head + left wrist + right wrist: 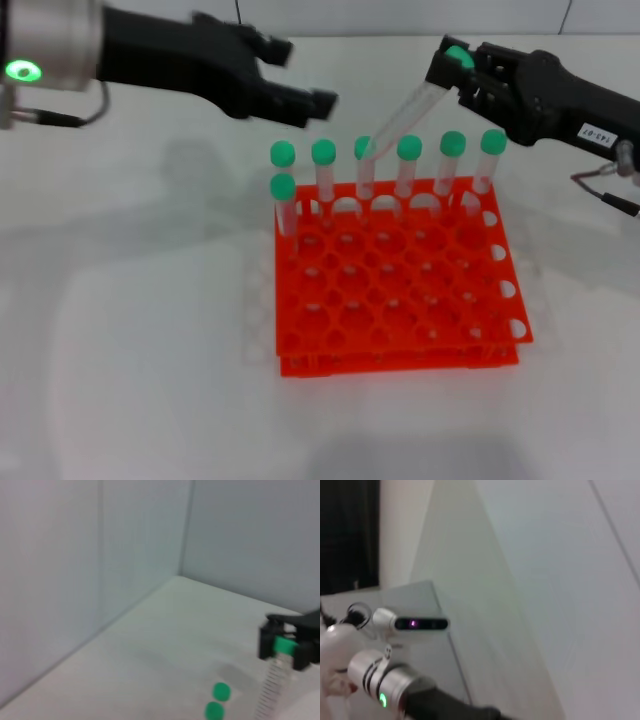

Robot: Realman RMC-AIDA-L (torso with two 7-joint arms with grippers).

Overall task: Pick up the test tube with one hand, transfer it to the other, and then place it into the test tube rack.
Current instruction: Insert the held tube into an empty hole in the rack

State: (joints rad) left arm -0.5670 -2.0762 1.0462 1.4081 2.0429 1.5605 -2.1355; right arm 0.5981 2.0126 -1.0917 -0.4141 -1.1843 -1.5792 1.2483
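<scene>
My right gripper [450, 72], black with a white label, is shut on the green-capped end of the test tube [400, 120]. The clear tube slants down to the left above the back row of the orange test tube rack [400, 300]. It also shows in the left wrist view [272, 690], held by the right gripper [285, 645]. My left gripper [305, 75], on the arm with the green ring, is open and empty, above and behind the rack's back left corner, apart from the tube.
Several green-capped tubes [453, 160] stand upright in the rack's back row, and one [284, 205] in the second row at the left. Three green caps [217, 700] show in the left wrist view. The rack stands on a white table [130, 330].
</scene>
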